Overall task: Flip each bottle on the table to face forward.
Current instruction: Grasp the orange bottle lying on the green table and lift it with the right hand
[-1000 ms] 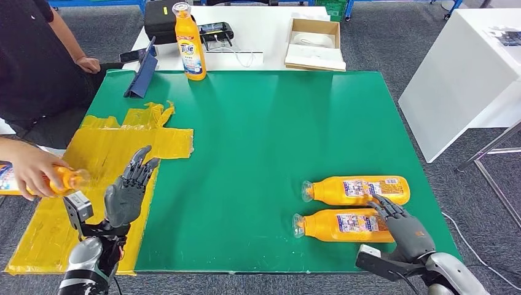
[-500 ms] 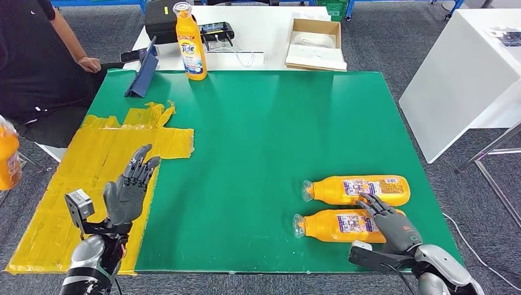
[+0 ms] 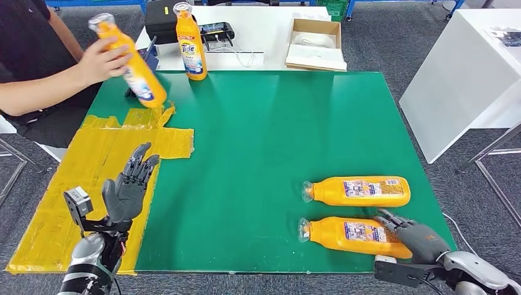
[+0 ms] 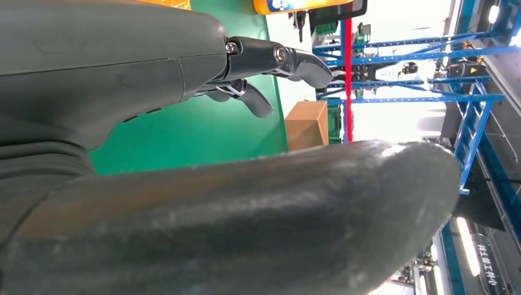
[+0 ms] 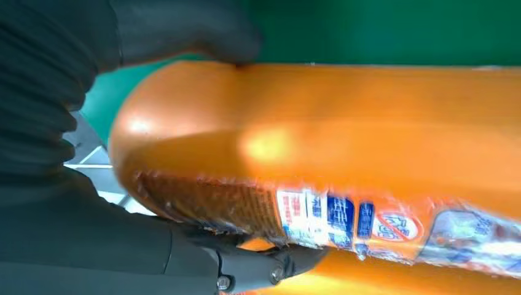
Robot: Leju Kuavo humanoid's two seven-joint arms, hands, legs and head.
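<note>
My right hand (image 3: 416, 238) grips the base of the near bottle (image 3: 353, 235), lying on the counter (image 3: 258, 135) with the far bottle (image 3: 356, 190) just beyond my fingers; both seemingly unflipped; left hand (image 3: 126, 190) open, empty.

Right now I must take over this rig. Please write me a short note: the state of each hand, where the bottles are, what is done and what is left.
Left hand: open, raised over the yellow sheet, holding nothing.
Right hand: grips the base end of the near lying bottle at the table's front right.
Far lying bottle: flat beside it, untouched.
Standing bottle: upright at the far edge of the green mat.
A person's hand holds a fourth bottle in the air, far left.
Done: the standing bottle, it seems.
Left: flip both lying bottles.
</note>
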